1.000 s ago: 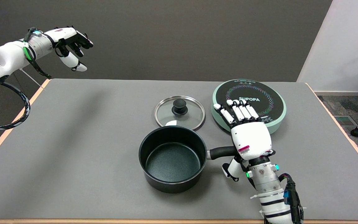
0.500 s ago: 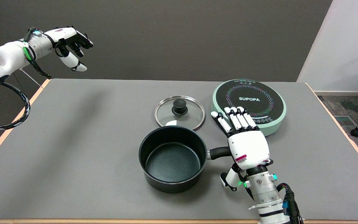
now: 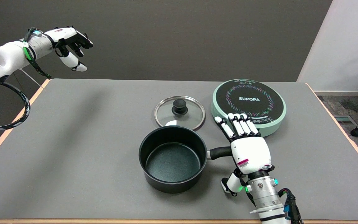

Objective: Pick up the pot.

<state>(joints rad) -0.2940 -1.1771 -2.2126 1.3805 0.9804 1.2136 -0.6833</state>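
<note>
Grey table (image 3: pixel 89 140), black pot (image 3: pixel 172 158), right hand (image 3: pixel 249 149) released, fingers extended above pot handle (image 3: pixel 220 152)

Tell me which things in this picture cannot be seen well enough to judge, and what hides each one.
All in the head view:
- Far end of the black pot's handle: covered by the white right robot hand, so contact cannot be judged.
- Palm side of that hand: turned away from the camera.
- Small control markings on the round mint-green induction cooker: partly behind the fingers, and too small.
- White patch under the round glass lid: cut off by the pot's rim.
</note>
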